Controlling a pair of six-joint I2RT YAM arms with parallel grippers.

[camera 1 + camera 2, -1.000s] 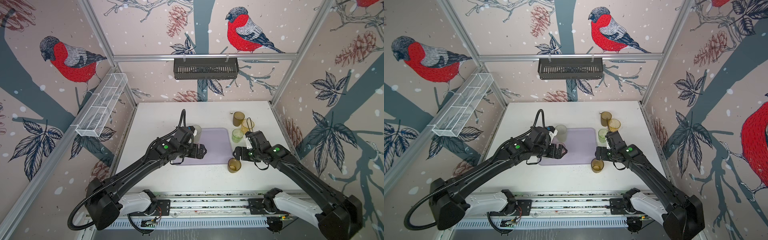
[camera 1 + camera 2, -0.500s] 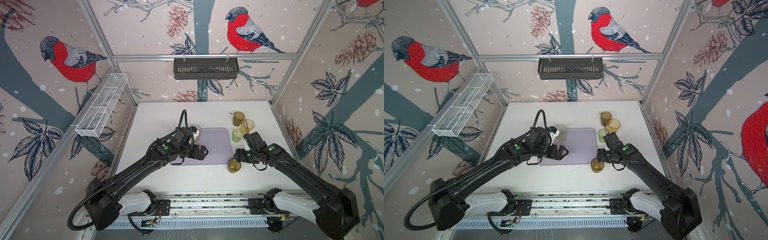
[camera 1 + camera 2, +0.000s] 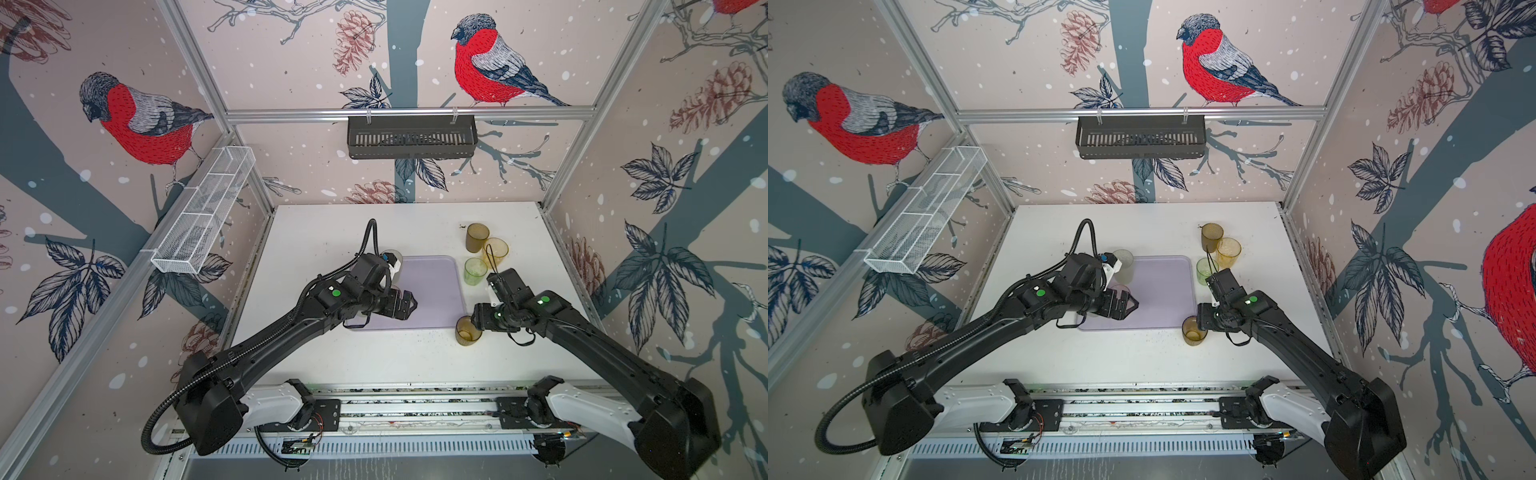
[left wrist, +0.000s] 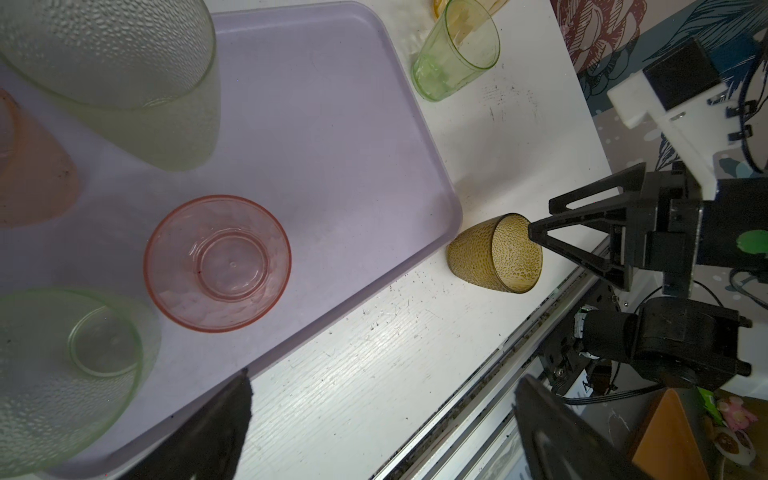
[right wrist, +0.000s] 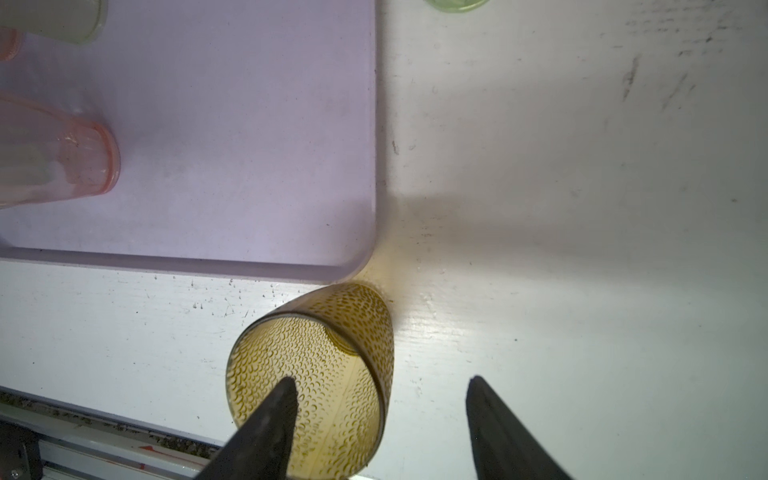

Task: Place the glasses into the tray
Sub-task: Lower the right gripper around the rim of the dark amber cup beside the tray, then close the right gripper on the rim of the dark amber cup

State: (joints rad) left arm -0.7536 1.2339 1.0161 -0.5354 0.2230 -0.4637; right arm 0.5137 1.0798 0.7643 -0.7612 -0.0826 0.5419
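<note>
Glasses [image 3: 475,271] into the tray [image 5: 228,145], quick check on my grab. Four stand in the tray and four are out on the surface [image 5: 582,208]. I'm on the amber glass [image 5: 316,374], which is upright right at the tray's near right corner. My right end effector [image 5: 380,379] is partly open and holding nothing yet. One finger is down inside the mouth, the other is outside, and the wall sits between them. Neither looks to be touching it. My left end effector [image 4: 382,376] hovers wide open and empty above the tray. Tips?

**benchrat:** Rim pinch, fine. Make sure the wall sits midway before you close, or one finger shoves the glass sideways first. Squeeze gently, that dimpled wall looks slick.

**me:** And the carry?

**benchrat:** Straight up until the base clears the low rim, then across. Held by one wall it'll probably hang tilted, so go slow. Set it on the bare patch beside the pink glass [image 4: 216,264], not against it. I'd pull your left arm back first too, it's over the drop zone.
</note>
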